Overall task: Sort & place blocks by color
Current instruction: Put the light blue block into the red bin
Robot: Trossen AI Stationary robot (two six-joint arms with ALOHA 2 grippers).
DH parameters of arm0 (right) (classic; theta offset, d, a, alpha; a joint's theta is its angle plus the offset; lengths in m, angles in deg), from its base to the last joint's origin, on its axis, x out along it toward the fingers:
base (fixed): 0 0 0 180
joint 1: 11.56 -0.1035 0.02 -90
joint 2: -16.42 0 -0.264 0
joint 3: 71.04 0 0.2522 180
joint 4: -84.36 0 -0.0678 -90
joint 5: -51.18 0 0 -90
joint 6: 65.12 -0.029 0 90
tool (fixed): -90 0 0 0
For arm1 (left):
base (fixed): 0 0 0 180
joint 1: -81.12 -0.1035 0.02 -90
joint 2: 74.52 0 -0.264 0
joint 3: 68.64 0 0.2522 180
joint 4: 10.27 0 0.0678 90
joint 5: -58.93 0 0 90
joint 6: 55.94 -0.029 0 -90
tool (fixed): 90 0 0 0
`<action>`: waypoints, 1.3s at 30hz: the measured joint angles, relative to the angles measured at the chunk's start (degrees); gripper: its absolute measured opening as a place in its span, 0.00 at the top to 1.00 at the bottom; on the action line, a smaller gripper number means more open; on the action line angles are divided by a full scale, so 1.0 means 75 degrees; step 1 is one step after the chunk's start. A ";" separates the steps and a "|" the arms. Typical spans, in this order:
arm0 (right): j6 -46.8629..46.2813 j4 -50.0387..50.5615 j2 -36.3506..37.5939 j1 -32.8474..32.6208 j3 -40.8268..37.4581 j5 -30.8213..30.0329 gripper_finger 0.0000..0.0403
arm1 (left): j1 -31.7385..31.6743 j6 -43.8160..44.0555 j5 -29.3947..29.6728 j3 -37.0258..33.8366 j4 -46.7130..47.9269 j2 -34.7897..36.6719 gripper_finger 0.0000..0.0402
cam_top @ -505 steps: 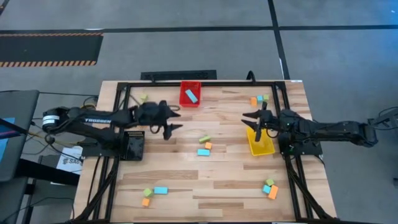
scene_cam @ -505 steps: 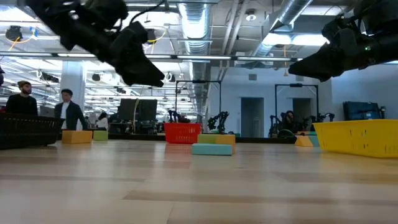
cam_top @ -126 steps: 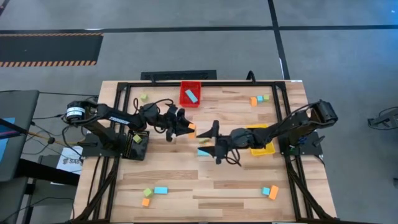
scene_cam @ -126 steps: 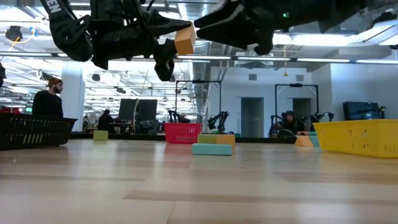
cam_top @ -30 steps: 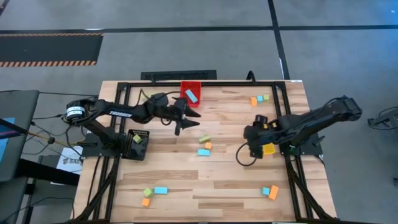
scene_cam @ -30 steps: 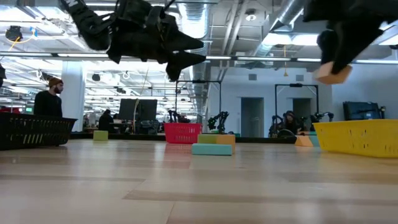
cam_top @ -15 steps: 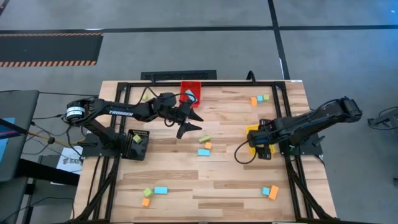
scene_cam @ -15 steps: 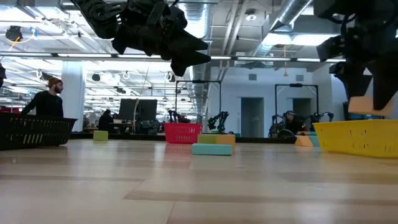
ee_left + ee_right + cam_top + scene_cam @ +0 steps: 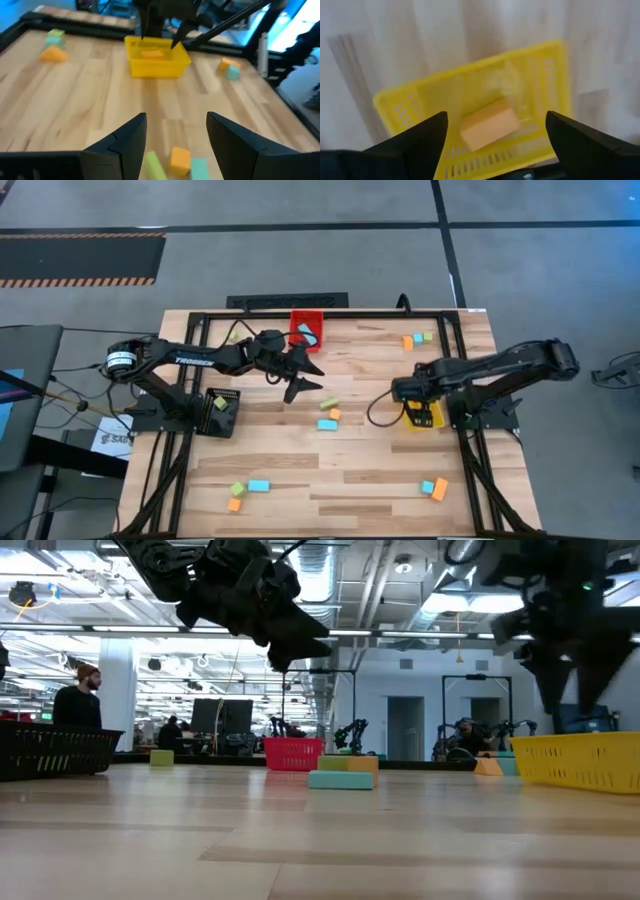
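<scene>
1. Your right claw [image 9: 492,150] is hanging right over the yellow plastic bin with slotted walls [image 9: 545,75], with its two fingers spread wide apart and holding nothing.
2. A small orange block [image 9: 488,124] is lying on the floor of that bin.
3. Your left claw [image 9: 306,372] is floating above the light wooden surface [image 9: 300,470], near the red plastic bin [image 9: 299,322], and its fingers are spread apart and holding nothing too.
4. A yellow-green bar [image 9: 328,403], an orange cube [image 9: 335,414] and a light-blue bar [image 9: 326,424] are sitting close together in the middle of the surface.
</scene>
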 joint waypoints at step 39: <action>-0.0625 -0.3082 -0.2859 0.7659 0.0785 -0.1009 0.28 | 0.0504 -0.0122 0.1883 -0.0003 0.2211 0.1139 0.52</action>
